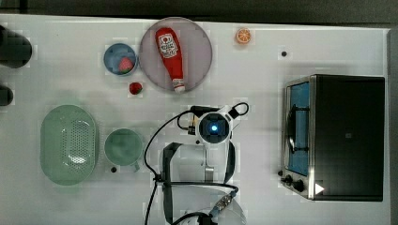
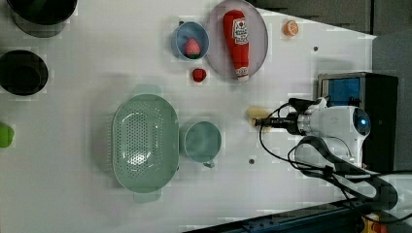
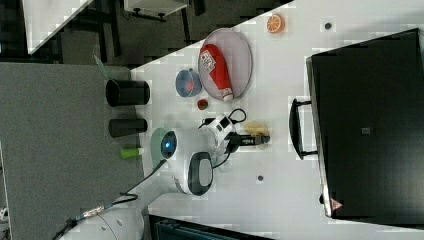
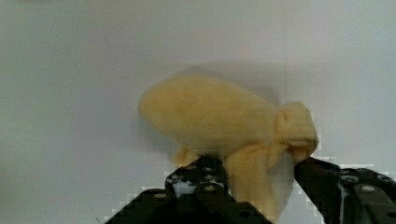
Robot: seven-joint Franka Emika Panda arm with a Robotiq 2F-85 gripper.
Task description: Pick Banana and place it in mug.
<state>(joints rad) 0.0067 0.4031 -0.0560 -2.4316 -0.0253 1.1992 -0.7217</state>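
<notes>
The pale yellow banana (image 4: 210, 116) lies on the white table, soft and lumpy with a knotted end. My gripper (image 4: 259, 170) is down over it, its black fingers (image 4: 201, 175) pressed against either side of the banana's lower flap. In the left view the gripper (image 2: 261, 122) reaches the banana (image 2: 256, 113) from the left view's right, and in the right view the gripper (image 3: 262, 140) sits against the banana (image 3: 256, 129). The mint-green mug (image 1: 123, 147) stands empty, to the top view's left of my wrist; it also shows as the mug (image 2: 202, 141) beside the basket.
A green perforated basket (image 1: 69, 144) sits beside the mug. A ketchup bottle (image 1: 171, 58) lies on a grey plate (image 1: 199, 42). Nearby are a blue bowl (image 1: 112, 54) holding a strawberry, a loose strawberry (image 1: 135, 88) and an orange slice (image 1: 243, 35). A toaster oven (image 1: 347, 136) stands at the top view's right.
</notes>
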